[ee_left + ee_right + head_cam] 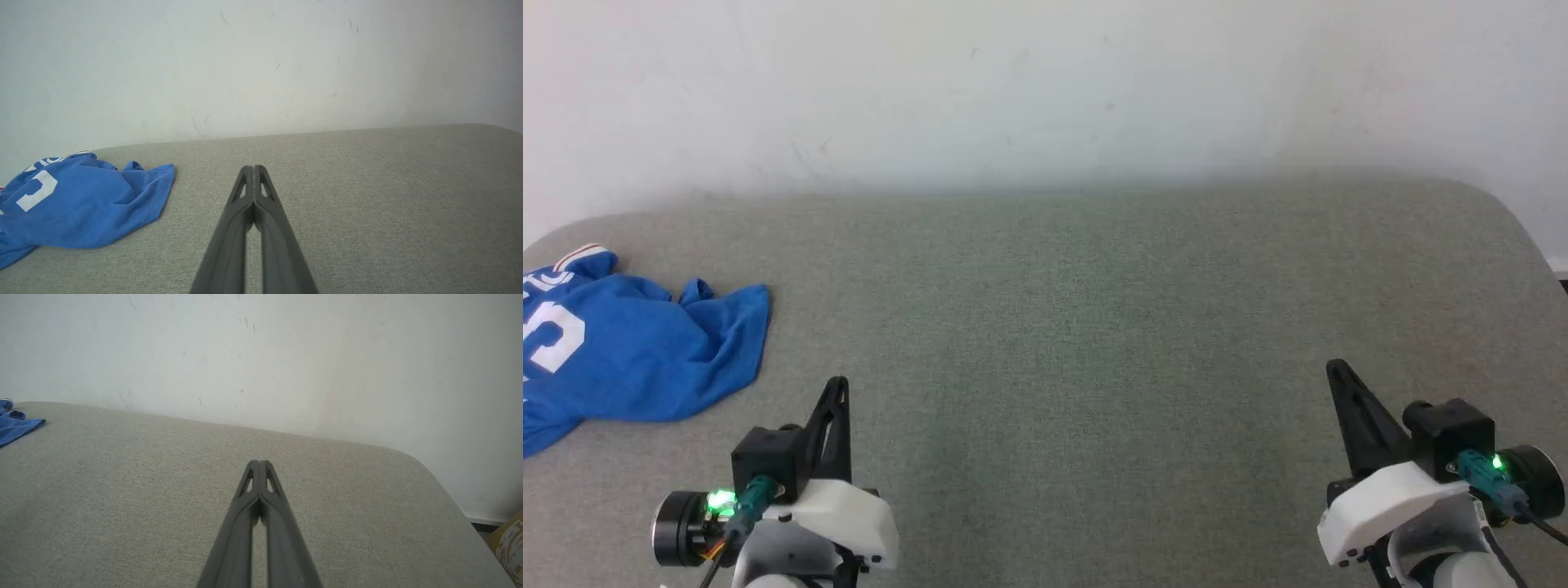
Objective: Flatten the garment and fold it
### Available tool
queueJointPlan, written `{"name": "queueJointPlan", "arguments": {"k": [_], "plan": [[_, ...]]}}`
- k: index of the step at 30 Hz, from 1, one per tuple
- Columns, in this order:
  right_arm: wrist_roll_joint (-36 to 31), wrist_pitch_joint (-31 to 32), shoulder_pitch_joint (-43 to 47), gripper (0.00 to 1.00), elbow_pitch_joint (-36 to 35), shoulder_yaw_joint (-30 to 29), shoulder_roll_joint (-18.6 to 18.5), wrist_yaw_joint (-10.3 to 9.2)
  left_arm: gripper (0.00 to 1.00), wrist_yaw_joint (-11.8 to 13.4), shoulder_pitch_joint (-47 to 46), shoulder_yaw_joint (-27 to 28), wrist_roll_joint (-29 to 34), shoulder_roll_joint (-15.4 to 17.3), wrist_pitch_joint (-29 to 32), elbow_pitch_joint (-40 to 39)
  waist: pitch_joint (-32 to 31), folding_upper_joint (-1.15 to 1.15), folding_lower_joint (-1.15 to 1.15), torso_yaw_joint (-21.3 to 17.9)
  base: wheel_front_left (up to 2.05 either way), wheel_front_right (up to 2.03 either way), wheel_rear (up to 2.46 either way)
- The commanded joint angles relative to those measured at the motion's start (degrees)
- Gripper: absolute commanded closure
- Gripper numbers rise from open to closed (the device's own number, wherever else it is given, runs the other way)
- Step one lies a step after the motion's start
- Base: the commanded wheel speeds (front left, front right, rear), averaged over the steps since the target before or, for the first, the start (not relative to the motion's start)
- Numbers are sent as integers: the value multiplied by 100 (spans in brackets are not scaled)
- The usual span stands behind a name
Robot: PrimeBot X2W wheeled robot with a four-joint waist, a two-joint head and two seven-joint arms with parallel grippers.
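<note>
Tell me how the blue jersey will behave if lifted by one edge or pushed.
Likely floppy: the jersey lies crumpled in soft folds, so a lifted edge would probably drape and trail. Probably light; the cloth looks thin at its curled hem. Pushed, it would more likely bunch than slide, as the surface beneath looks coarsely woven.
</note>
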Motion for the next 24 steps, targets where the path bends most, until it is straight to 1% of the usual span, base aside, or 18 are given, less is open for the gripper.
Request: {"name": "queueJointPlan", "arguments": {"k": [1,2,24], "plan": [[-43,3,-83,100,-2,-5,21,-6,100,-47,-70,24,37,-30,1,17,0,0,0,0,0,0,0],[0,0,0,0,0,-1,0,0,0,0,0,0,0,0,0,0,0,0,0,0,0,0,0],[84,-213,66,0,4,-291,-2,-1,0,20,83,-12,-17,0,-213,7,5,0,0,44,0,0,0]]}}
